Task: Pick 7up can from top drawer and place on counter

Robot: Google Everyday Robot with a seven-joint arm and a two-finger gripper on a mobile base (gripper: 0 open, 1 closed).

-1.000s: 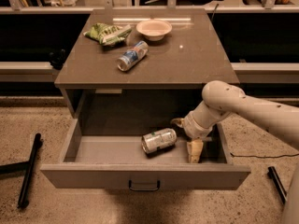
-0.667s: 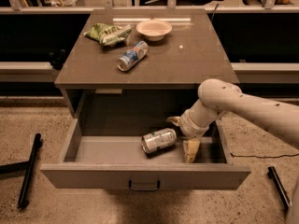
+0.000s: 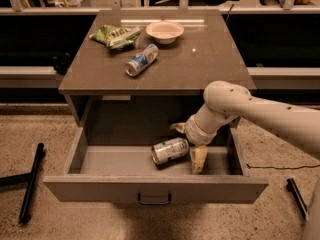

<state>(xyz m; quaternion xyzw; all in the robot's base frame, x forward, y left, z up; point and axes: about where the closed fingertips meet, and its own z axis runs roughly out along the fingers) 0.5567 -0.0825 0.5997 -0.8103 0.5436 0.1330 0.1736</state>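
The 7up can point(image 3: 170, 150) lies on its side in the open top drawer point(image 3: 155, 189), right of centre, silvery with green marks. My gripper point(image 3: 188, 144) reaches down into the drawer just right of the can. It is open, with one finger point(image 3: 177, 128) behind the can's right end and the other point(image 3: 198, 159) in front of it. The can rests on the drawer floor. The counter point(image 3: 200, 59) is the grey-brown cabinet top above the drawer.
On the counter lie a blue-and-white can point(image 3: 141, 60) on its side, a green chip bag point(image 3: 115, 35) and a white bowl point(image 3: 164, 31). A black stand leg point(image 3: 31, 181) lies on the floor to the left. A cable point(image 3: 280, 167) runs on the right.
My gripper has shifted left toward the 7up can, bringing its fingers around the can's right end. The can has not moved.
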